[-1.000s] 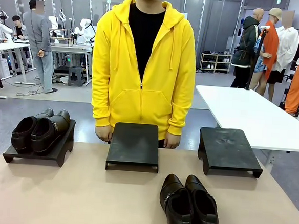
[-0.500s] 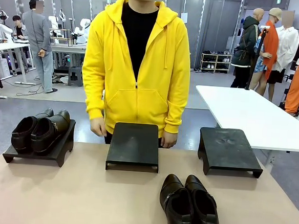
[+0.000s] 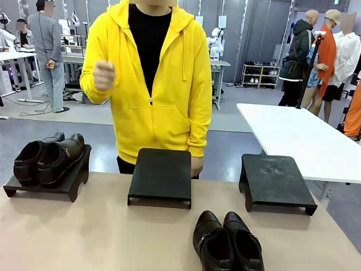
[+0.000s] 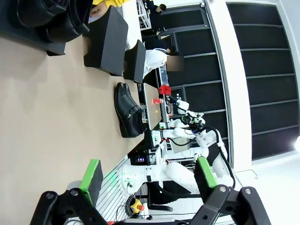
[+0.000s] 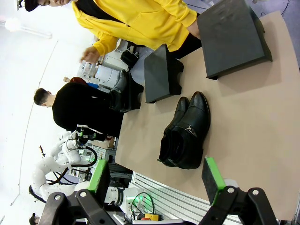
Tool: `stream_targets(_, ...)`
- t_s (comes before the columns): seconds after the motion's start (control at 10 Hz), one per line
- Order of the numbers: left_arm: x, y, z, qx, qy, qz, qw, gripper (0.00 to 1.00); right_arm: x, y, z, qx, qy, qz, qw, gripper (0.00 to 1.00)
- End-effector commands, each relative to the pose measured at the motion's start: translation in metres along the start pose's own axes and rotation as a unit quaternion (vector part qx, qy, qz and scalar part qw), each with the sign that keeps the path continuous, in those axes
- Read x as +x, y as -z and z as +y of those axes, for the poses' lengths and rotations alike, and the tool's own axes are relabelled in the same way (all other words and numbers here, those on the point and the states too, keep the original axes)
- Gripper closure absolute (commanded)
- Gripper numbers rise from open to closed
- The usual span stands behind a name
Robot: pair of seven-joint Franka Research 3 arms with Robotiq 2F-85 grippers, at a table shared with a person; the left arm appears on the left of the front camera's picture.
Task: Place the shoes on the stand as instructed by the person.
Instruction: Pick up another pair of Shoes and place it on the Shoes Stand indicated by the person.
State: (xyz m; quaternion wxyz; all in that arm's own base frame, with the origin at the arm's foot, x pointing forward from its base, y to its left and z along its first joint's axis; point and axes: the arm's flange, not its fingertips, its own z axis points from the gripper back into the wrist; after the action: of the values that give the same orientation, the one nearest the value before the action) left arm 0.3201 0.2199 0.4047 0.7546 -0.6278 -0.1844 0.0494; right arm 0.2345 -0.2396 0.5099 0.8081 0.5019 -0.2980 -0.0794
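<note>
Lying cut off at bottom edge, near shoes (image 3: 214, 252)

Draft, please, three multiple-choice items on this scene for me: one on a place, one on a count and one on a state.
1. Where does the loose pair of dress shoes lie?
A on the floor
B on the tan table, nearer the robot than the middle stand
C on the right stand

2. How many of the three stands are bare?
A none
B one
C two

3. How is the left gripper?
A shut on a shoe
B open, holding nothing
C shut on a stand

Key:
1 B, the pair rests on the tabletop.
2 C, the middle and right stands are bare; the left stand carries a second pair of shoes.
3 B, its fingers stand apart around nothing.
</note>
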Motion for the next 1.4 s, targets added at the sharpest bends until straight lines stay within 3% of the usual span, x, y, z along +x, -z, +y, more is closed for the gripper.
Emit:
stream_targets(0.0,-0.004,0.0,-0.002,-0.006,0.004,0.002,1.0,0.0,0.0,-0.002,0.001,0.004,-0.003,-0.001,1.0,0.0)
stream_targets(1.0,-0.004,0.0,-0.002,-0.006,0.004,0.002,1.0,0.0,0.0,0.0,0.0,0.0,0.0,0.0,1.0,0.0)
stream_targets(1.3,-0.004,0.0,-0.002,-0.006,0.004,0.002,1.0,0.0,0.013,0.032,0.078,-0.016,-0.089,0.088,0.992,0.0)
